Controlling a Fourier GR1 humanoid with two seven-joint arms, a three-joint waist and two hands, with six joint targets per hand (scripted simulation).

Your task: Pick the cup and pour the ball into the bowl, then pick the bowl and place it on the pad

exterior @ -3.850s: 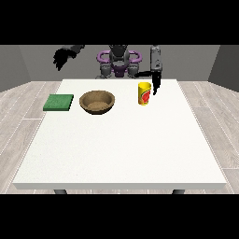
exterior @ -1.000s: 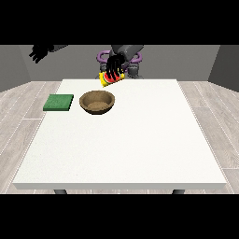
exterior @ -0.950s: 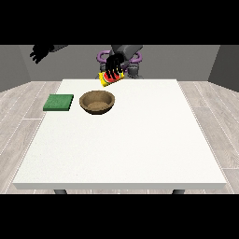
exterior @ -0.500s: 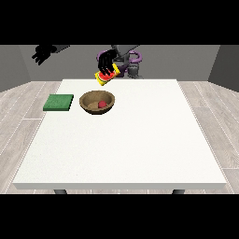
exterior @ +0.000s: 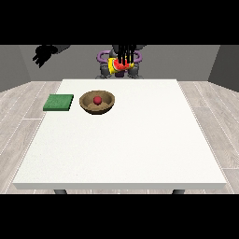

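A brown bowl (exterior: 97,102) stands on the white table (exterior: 126,140) at the back left, and a red ball (exterior: 97,100) lies inside it. To its left lies a flat green pad (exterior: 59,102). The yellow and red cup (exterior: 118,66) hangs tipped on its side above the table's far edge, right of the bowl. A black hand (exterior: 125,54) holds it from above, fingers curled round it. The hand at the view's left (exterior: 45,52) is raised high beyond the table's back left corner, with its fingers spread and nothing in it.
The robot's purple and grey trunk (exterior: 103,64) stands behind the table's far edge. Wooden floor (exterior: 18,107) surrounds the table on both sides.
The cup was carried from the back right over to the bowl and tipped; the red ball now lies in the bowl. The cup has since moved back right and higher.
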